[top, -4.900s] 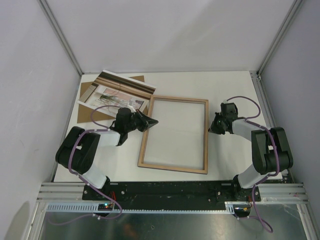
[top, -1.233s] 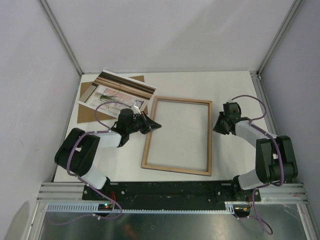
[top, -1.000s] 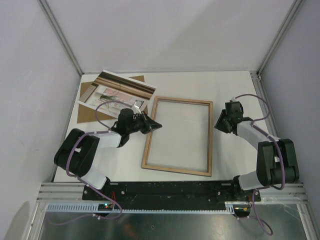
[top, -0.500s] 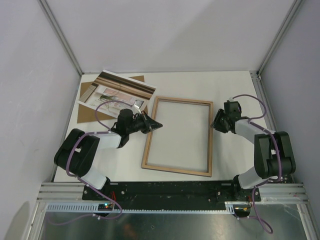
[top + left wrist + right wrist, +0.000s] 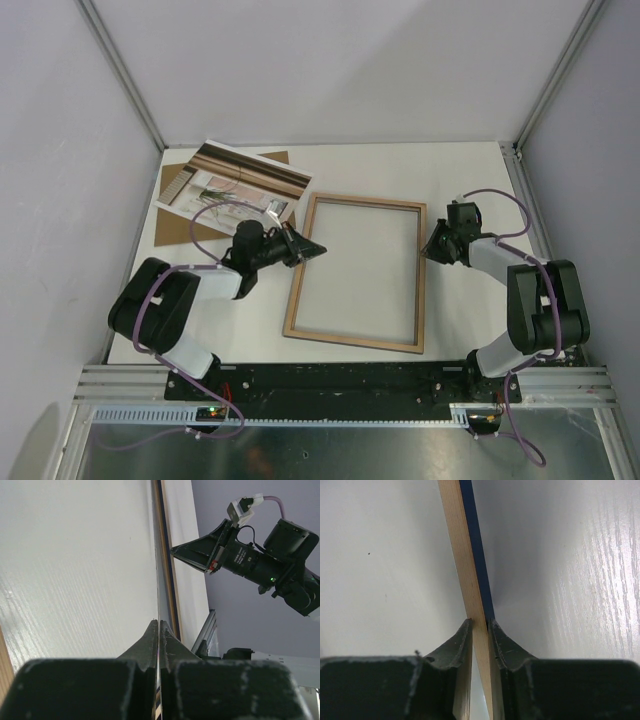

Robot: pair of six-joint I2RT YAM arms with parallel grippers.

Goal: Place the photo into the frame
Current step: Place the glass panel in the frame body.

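The large thin rectangular picture frame (image 5: pixel 350 341), light natural wood on the side facing up and navy blue on the other face, lies in the middle of the white table (image 5: pixel 460 190), between the two arms. The right gripper (image 5: pixel 426 250) is at the frame's right rail, towards the far end. In the right wrist view its two black fingers (image 5: pixel 462 635) are drawn in narrow and pinch that rail, one on the wood side and one on the navy side. The left gripper (image 5: pixel 318 248) reaches over the frame's left rail, its tip above the frame's interior. Its jaws are pressed fully together with nothing visible between them. The large rectangular paper photo (image 5: pixel 240 178), a window scene with brown striped curtains, lies at the far left of the table, tilted. It rests on top of a flat brown backing board (image 5: pixel 173 225), apart from the frame.
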